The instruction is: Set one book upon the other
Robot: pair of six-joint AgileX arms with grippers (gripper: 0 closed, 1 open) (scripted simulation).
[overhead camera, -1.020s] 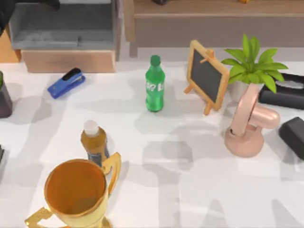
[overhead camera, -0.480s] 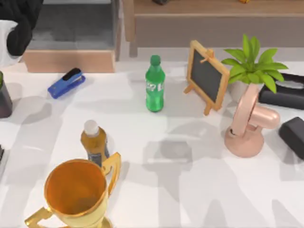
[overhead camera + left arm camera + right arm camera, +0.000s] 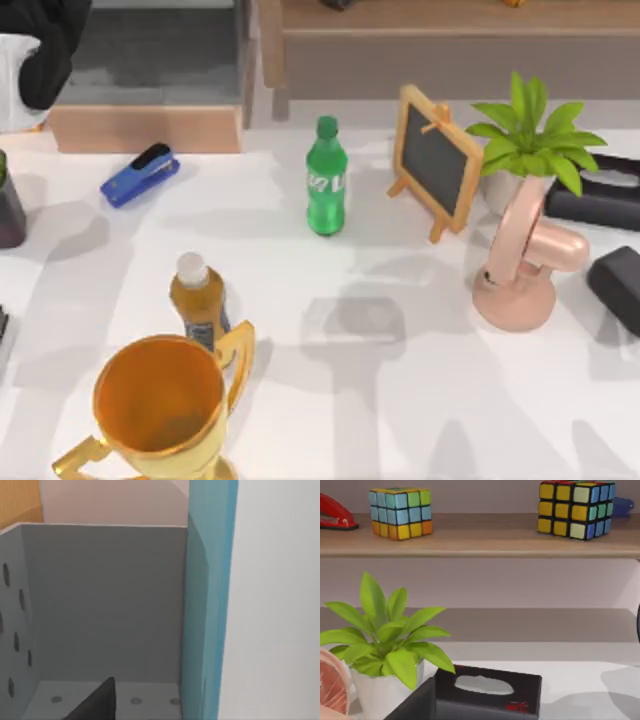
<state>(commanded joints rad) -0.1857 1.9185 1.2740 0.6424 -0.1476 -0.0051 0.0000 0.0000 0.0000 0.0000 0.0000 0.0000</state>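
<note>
Currently your left arm (image 3: pixel 40 45) sits at the top view's upper-left corner, over the grey bin (image 3: pixel 150 60). Left wrist view gives you a teal book (image 3: pixel 207 605) upright against the bin wall. Claw state: can't tell for either arm.

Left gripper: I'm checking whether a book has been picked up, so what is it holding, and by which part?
It cannot be told. One dark fingertip shows near a grey perforated bin beside a teal upright panel; no grasp is visible.
</note>
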